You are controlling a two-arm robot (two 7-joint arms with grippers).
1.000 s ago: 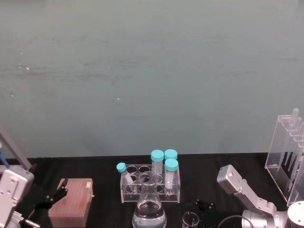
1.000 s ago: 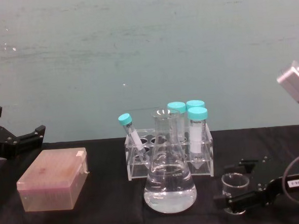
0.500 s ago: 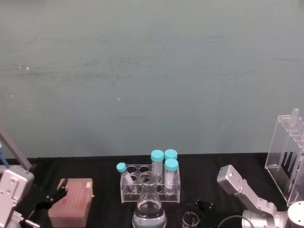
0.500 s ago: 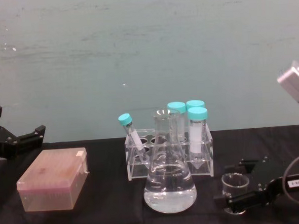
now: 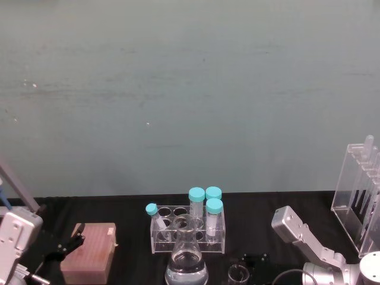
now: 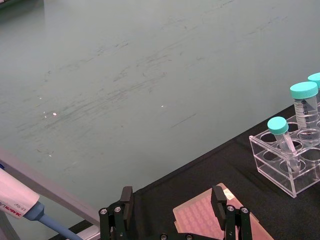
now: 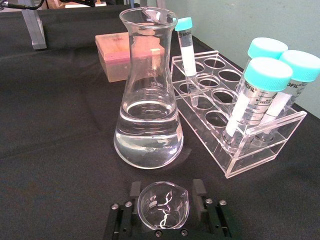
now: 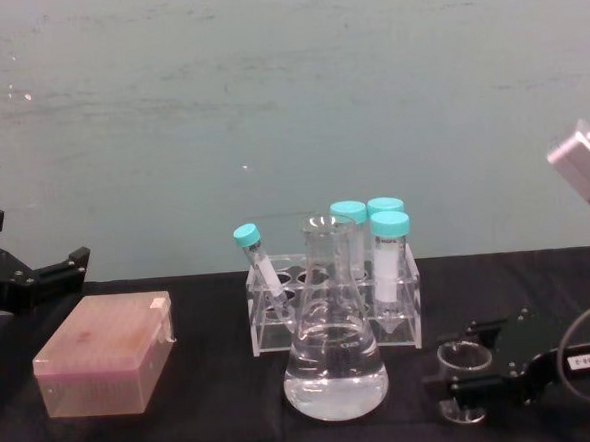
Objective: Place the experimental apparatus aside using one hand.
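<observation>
Beaker (image 7: 163,210), empty, clamped in right gripper (image 7: 166,189); flask (image 7: 148,125) part-full w/ clear liquid (image 7: 148,142).

A lab: on the black table (image 8: 207,427) are a flask (image 8: 333,354), a beaker (image 7: 163,206), capped tubes (image 8: 391,260) in a rack (image 8: 268,333), a tip box (image 8: 105,355) and pipettes (image 5: 368,172).

pink tip box (image 8: 105,355) 9 o'clock | clear tube rack (image 8: 266,328) centre, teal-capped tubes (image 8: 388,223) | black cloth (image 8: 207,417) | teal wall (image 8: 288,101) 12 o'clock
</observation>
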